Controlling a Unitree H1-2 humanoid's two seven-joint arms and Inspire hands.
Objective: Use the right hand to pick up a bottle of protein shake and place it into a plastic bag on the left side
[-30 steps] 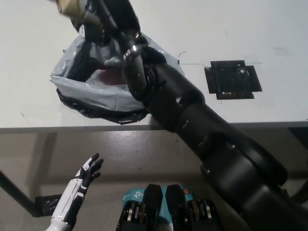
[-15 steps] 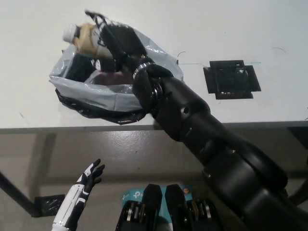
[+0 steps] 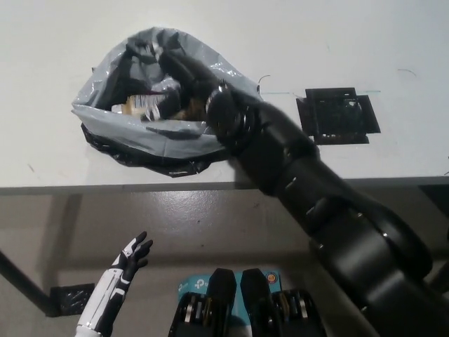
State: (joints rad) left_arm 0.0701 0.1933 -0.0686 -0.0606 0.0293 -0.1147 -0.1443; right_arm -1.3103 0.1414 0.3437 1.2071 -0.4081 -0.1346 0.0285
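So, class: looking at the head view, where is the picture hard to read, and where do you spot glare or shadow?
Head view: the plastic bag shows pale glare streaks along its folded rim; its inside is dark, so the right hand and the bottle merge into shadow; whether the hand grips cannot be told. The table is evenly lit; the left hand below it is sharp.

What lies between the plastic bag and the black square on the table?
In the head view, the right arm crosses that stretch between plastic bag and black square.
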